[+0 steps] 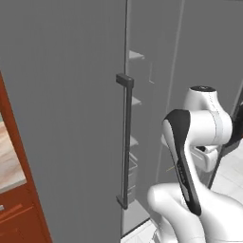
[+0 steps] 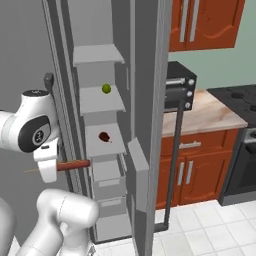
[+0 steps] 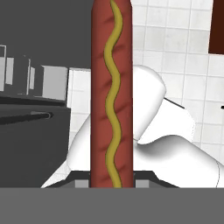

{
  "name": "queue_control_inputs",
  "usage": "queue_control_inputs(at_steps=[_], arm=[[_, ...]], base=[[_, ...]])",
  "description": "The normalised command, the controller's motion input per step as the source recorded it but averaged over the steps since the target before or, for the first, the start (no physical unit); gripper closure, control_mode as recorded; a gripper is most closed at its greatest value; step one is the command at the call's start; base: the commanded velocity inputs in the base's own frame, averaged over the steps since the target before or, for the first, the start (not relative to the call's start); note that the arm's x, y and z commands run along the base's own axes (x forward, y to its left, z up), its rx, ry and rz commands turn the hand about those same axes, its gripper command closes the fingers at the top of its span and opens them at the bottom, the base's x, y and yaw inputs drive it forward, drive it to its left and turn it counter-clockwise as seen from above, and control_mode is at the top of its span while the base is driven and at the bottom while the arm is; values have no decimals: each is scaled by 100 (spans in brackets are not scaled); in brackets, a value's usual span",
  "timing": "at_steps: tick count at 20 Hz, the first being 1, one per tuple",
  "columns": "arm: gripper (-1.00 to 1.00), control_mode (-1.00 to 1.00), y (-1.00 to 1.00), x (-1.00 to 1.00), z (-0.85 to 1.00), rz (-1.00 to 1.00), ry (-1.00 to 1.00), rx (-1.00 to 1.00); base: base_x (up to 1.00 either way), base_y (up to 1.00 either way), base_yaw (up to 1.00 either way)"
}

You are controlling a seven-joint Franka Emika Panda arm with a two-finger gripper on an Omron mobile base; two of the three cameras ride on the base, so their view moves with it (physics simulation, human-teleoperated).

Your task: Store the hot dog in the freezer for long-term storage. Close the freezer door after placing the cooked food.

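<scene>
My gripper (image 2: 56, 166) is shut on the hot dog (image 2: 75, 164), a reddish-brown sausage held level, its thin pale stick (image 2: 34, 170) pointing back to the left. Its free end reaches the left edge of the open freezer (image 2: 100, 102), at the height of the upper clear drawer (image 2: 106, 171). In the hand view the hot dog (image 3: 111, 87) rises straight up from between the gripper (image 3: 111, 183) tips, a yellow wavy line along it. The freezer door (image 1: 61, 118) stands swung open on the right, its dark bar handle (image 1: 126, 142) facing away from the arm.
On the freezer shelves lie a round green fruit (image 2: 106, 88) and, one shelf lower, a dark red lumpy food (image 2: 104, 136). A second grey door (image 2: 150, 110) with a bar handle (image 2: 174, 160) flanks the opening on the left. Beyond the open door stand red cabinets (image 2: 192, 165), a counter and a toaster oven (image 2: 180, 85).
</scene>
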Motion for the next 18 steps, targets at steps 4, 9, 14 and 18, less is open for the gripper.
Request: queue_control_inputs(at_steps=[4,9,14,18], arm=[[100,100,0,0,0,0,0,0],[100,100,0,0,0,0,0,0],[100,100,0,0,0,0,0,0],[100,100,0,0,0,0,0,0]], base=[[23,19,5],[66,-3,5],[62,-1,2],[16,-31,0]])
